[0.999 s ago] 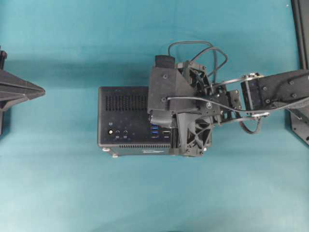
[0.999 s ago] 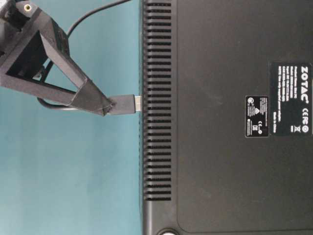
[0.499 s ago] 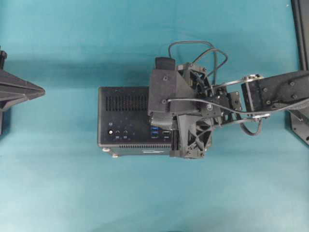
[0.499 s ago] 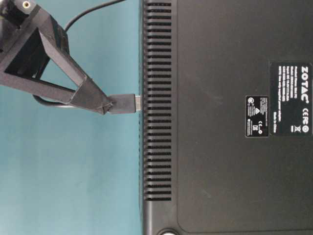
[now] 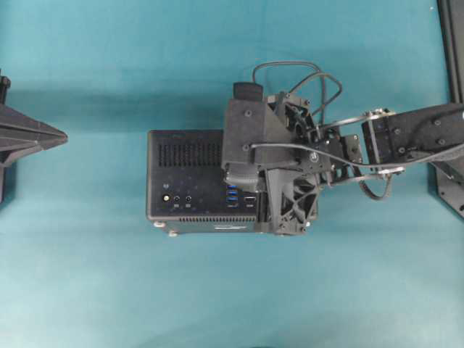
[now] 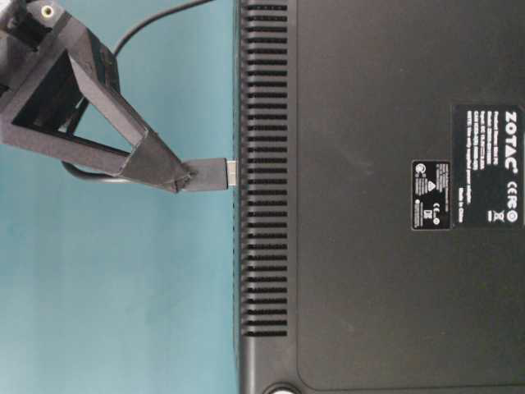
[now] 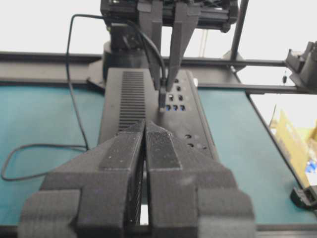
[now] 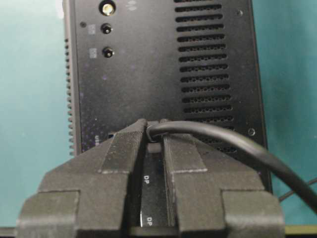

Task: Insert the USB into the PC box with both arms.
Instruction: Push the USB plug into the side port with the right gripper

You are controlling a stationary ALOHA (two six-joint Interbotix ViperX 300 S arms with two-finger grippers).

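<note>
The PC box (image 5: 185,174) lies on the teal table with its port face up, showing vent slots and blue ports (image 5: 232,196). My right gripper (image 6: 182,176) is shut on the USB's black plug (image 6: 205,175). The plug's metal tip (image 6: 232,174) meets the box's (image 6: 369,197) port face. In the left wrist view the plug (image 7: 162,96) stands just beside the blue ports (image 7: 175,107). The cable (image 8: 208,133) leaves the right gripper (image 8: 153,126) to the right. My left gripper (image 5: 61,135) sits shut and empty, well left of the box (image 7: 148,89), pointing at it.
Loops of the cable (image 5: 290,72) lie behind the right wrist, and another stretch of it (image 7: 29,148) trails over the table (image 5: 109,290). A black frame rail (image 5: 453,51) runs along the right edge.
The right gripper with the plug swayed slightly away from the port face and back. The left gripper has not moved.
</note>
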